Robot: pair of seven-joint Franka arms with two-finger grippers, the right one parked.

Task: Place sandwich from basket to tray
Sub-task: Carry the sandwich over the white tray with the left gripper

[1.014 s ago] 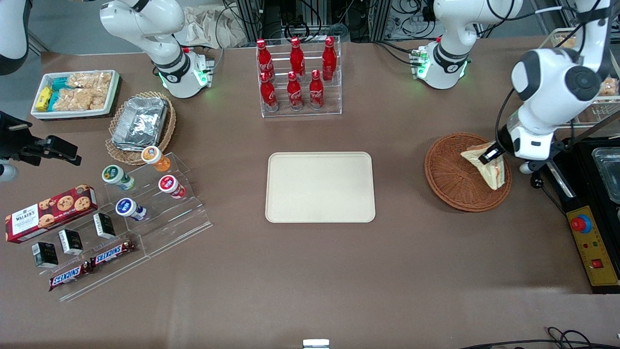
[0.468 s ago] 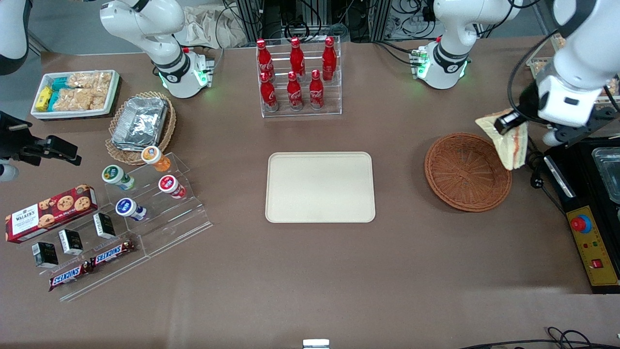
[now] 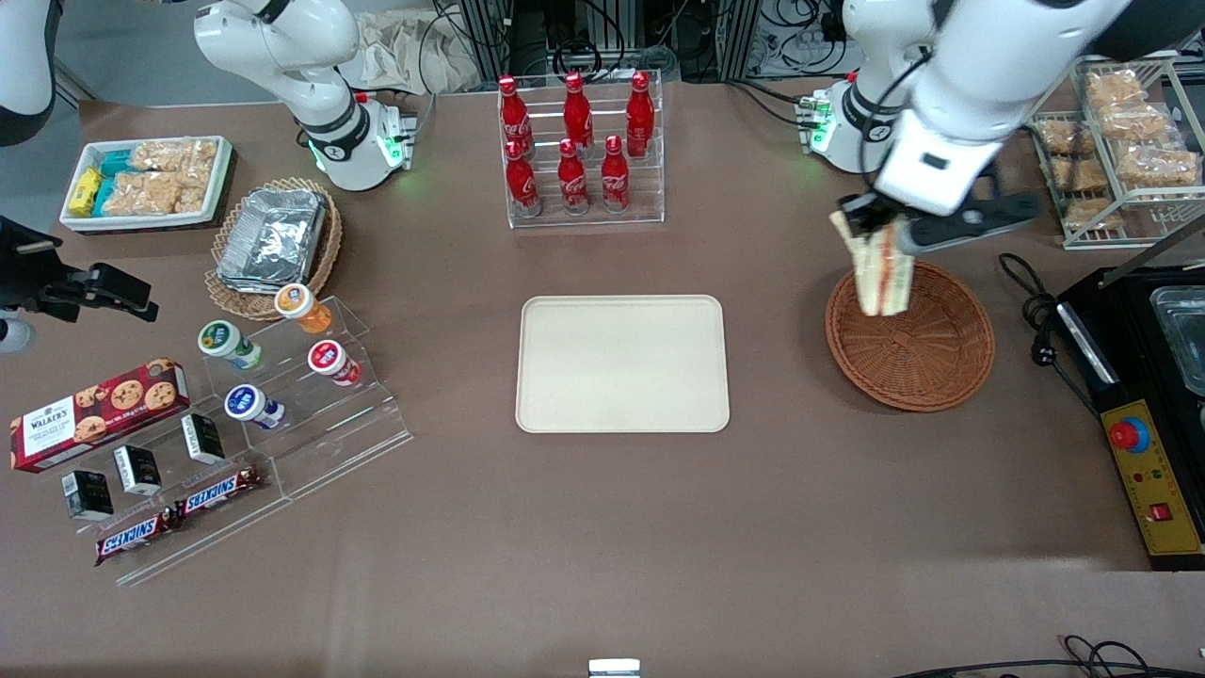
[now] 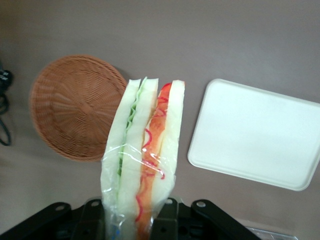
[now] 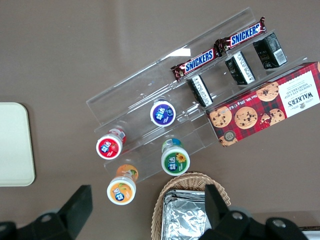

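My left gripper [image 3: 875,229] is shut on the sandwich [image 3: 883,268], a plastic-wrapped white-bread wedge with a red-orange and green filling. It hangs in the air above the rim of the reddish-brown wicker basket [image 3: 927,348] that is farthest from the front camera. The basket holds nothing. In the left wrist view the sandwich [image 4: 142,160] is clamped in the gripper [image 4: 131,220], with the basket [image 4: 70,107] and the cream tray [image 4: 257,132] on the table below. The tray [image 3: 622,363] lies at the table's middle, toward the parked arm from the basket.
A clear rack of red cola bottles [image 3: 576,146] stands farther from the camera than the tray. A wire rack of wrapped snacks [image 3: 1120,151] and a black control box [image 3: 1153,471] sit at the working arm's end. A snack display [image 3: 235,414] lies toward the parked arm's end.
The gripper lifted the sandwich out of the basket, swung it up past the basket's edge, then carried it toward the tray side, now over the basket's rim.
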